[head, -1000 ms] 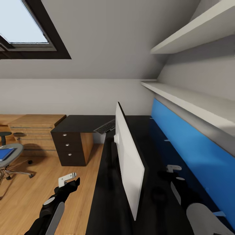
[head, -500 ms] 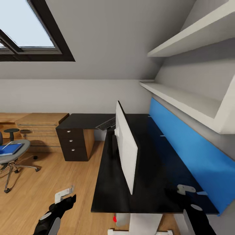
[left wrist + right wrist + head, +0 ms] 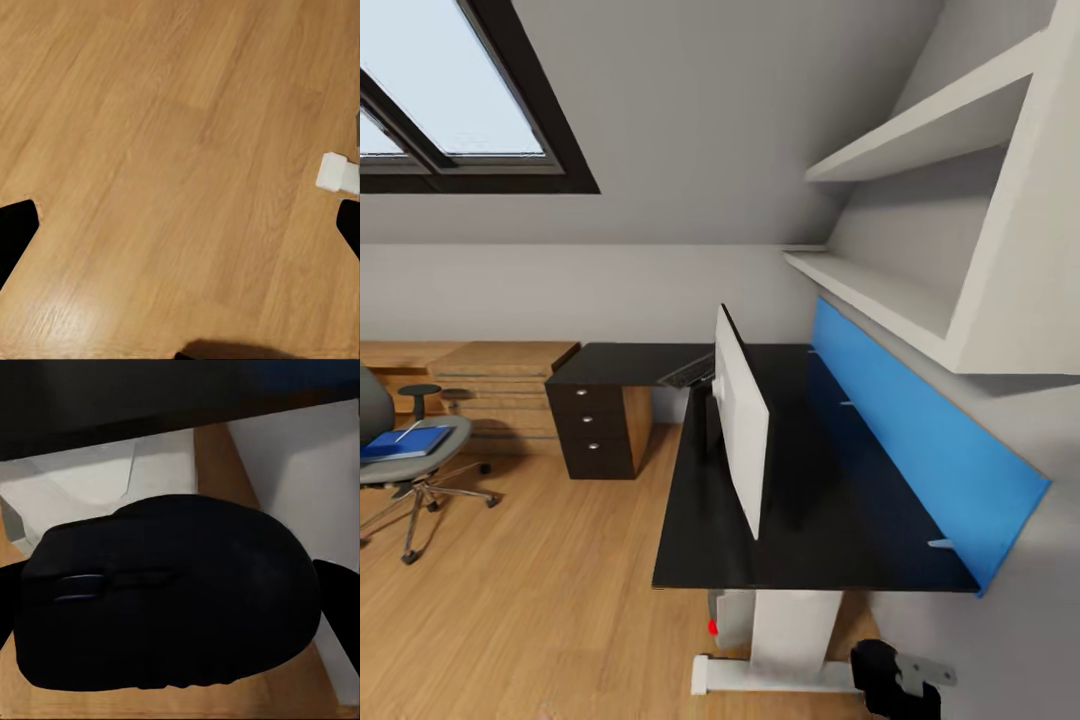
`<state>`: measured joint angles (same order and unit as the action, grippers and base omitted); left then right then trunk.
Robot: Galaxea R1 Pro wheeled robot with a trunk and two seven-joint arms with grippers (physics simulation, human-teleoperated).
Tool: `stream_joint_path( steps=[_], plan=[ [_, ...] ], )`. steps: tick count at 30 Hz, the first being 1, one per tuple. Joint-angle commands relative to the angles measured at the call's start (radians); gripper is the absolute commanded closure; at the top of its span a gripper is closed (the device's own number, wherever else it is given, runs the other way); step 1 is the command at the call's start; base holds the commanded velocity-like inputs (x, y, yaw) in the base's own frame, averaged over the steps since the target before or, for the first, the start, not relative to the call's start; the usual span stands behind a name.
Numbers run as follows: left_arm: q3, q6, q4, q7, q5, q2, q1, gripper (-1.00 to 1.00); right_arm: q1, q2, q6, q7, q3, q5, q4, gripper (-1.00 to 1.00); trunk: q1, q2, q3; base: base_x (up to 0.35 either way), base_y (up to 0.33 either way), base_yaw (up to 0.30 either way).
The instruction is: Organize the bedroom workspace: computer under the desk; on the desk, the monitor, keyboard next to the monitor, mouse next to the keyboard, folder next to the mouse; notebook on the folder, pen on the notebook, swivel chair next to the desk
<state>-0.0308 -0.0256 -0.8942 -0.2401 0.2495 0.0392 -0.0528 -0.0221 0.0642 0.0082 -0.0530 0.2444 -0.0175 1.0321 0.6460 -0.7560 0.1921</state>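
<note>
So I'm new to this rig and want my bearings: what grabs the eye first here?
The white-backed monitor stands edge-on in the middle of the black desk, with a bright blue panel along the wall behind. Far left, a blue folder lies on the swivel chair. Up close, the right hand holds a black mouse.
</note>
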Motion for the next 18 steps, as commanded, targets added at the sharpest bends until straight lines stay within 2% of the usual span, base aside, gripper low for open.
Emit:
stream_joint_path(
  steps=[1,4,6,9,11,13,16,18],
  plan=[
    [0.002,0.004,0.011,-0.004,0.006,0.0,0.0,-1.0,0.0,0.002,-0.017,-0.006,0.003,-0.003,-0.015,1.0,-0.004,0.006,-0.002,-0.339,0.0,0.0],
    [0.005,0.021,0.06,-0.005,0.0,-0.002,-0.001,-1.0,0.0,0.004,-0.103,-0.006,-0.006,-0.01,-0.085,1.0,-0.012,0.02,-0.008,-0.262,0.0,0.0],
    [0.006,0.026,0.079,-0.006,-0.002,-0.003,-0.001,-1.0,0.0,0.005,-0.204,-0.006,-0.016,-0.016,-0.139,1.0,-0.012,0.02,-0.008,-0.102,0.0,0.0],
    [0.006,0.027,0.087,-0.007,-0.002,-0.005,-0.001,-1.0,0.001,0.008,-0.291,-0.004,-0.055,-0.019,-0.219,1.0,-0.012,0.02,-0.008,-0.03,0.0,0.023],
    [0.006,0.028,0.1,-0.005,-0.001,-0.006,-0.001,-1.0,0.001,0.012,-0.345,0.01,-0.106,-0.02,-0.282,1.0,-0.012,0.02,-0.008,-0.009,0.0,0.173],
    [0.006,0.029,0.113,-0.005,-0.001,-0.006,-0.001,-1.0,0.001,0.016,-0.387,0.029,-0.128,-0.021,-0.314,1.0,-0.012,0.02,-0.008,-0.004,0.0,0.232],
    [0.006,0.033,0.143,-0.003,-0.002,-0.006,-0.001,-1.0,0.0,0.033,-0.471,0.074,-0.148,-0.021,-0.368,1.0,-0.012,0.02,-0.008,-0.001,0.0,0.263],
    [0.006,0.034,0.151,-0.003,-0.002,-0.005,-0.001,-1.0,0.0,0.039,-0.493,0.089,-0.152,-0.021,-0.383,1.0,-0.012,0.02,-0.008,0.0,0.0,0.274]
  ],
)
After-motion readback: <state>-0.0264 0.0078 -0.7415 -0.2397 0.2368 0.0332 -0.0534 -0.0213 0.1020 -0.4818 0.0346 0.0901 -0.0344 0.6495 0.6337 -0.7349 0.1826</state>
